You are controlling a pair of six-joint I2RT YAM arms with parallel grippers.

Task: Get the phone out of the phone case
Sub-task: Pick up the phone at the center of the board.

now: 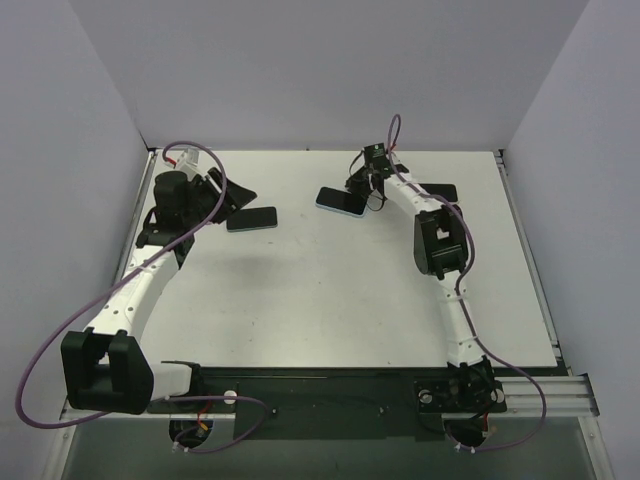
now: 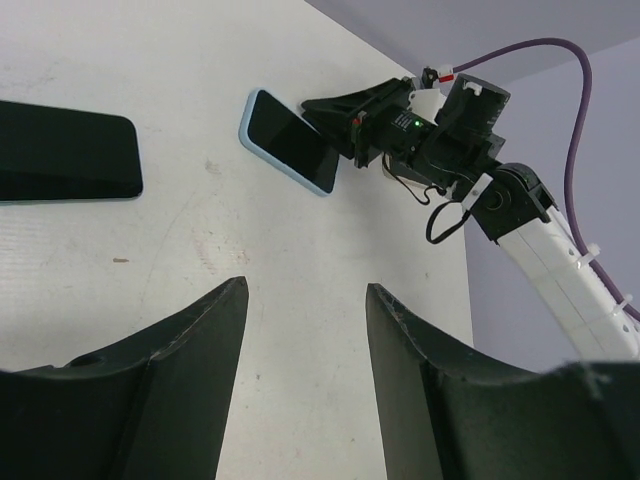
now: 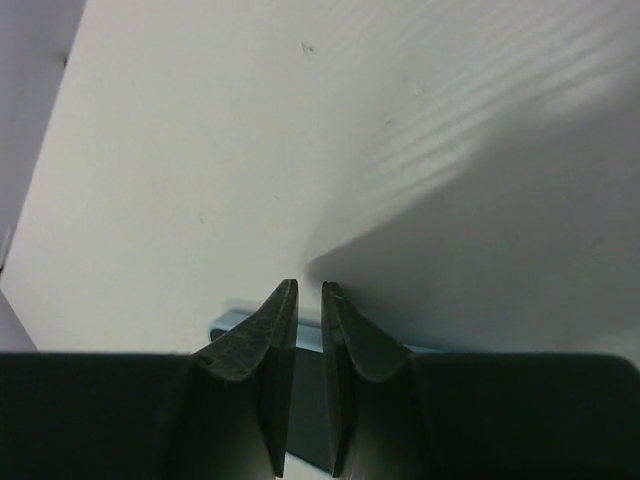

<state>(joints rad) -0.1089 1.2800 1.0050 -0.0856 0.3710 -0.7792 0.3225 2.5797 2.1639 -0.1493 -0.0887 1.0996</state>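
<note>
At far centre, phone case [image 2: 246, 128] — phone [image 2: 292, 142] inside (right jaws just over it, holding nothing)

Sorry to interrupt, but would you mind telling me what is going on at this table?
The right gripper is just over one end of the dark-screened phone in a light-blue case, not gripping it, the phone lying flat on the white table. The phone is not yet out. The left gripper hangs open near a second dark flat slab, touching nothing.
</note>
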